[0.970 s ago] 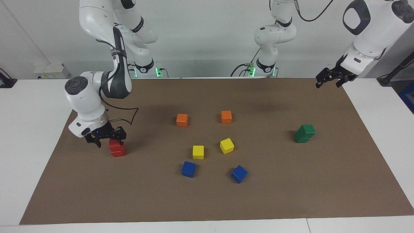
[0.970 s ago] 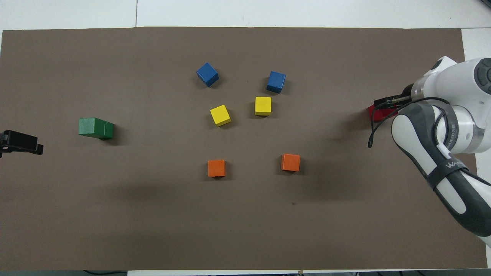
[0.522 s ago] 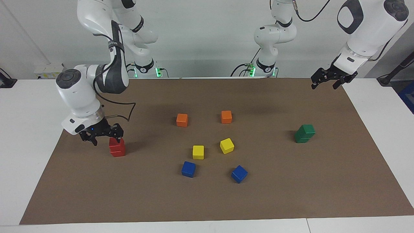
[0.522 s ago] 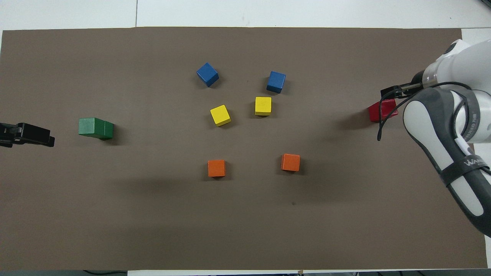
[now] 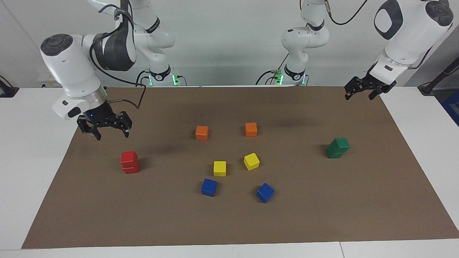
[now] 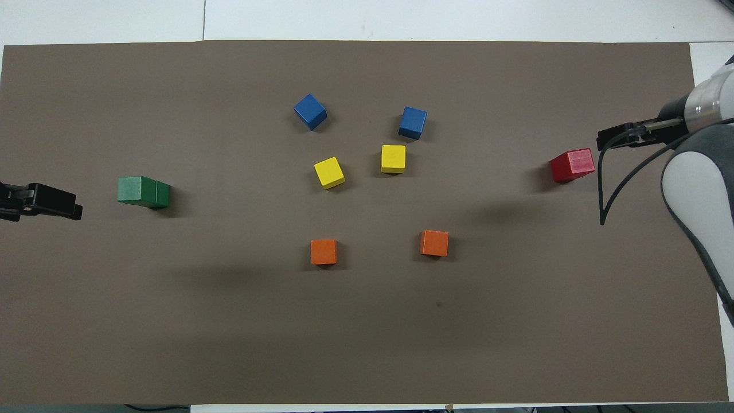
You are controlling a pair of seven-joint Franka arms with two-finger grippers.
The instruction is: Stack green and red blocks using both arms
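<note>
Two red blocks [image 5: 129,162] stand stacked one on the other toward the right arm's end of the brown mat; from above the stack [image 6: 572,165] shows as one cube. Two green blocks [image 5: 337,148] form a second stack [image 6: 143,191] toward the left arm's end, the upper one slightly offset. My right gripper [image 5: 112,135] hangs open and empty above the mat, clear of the red stack, and shows in the overhead view [image 6: 610,140] too. My left gripper [image 5: 360,96] waits open and empty, raised over the middle of the mat's short edge by the left arm; only its tip [image 6: 57,205] shows from above.
Midway along the mat [image 5: 229,222] lie two orange cubes [image 5: 202,133] [image 5: 251,129], two yellow cubes [image 5: 219,168] [image 5: 251,161] and two blue cubes [image 5: 209,187] [image 5: 265,192]. White tabletop [image 5: 32,150] borders the mat.
The right gripper has lifted off the red stack and drawn back toward its end of the mat, leaving both red blocks stacked. The left gripper shifted only slightly.
</note>
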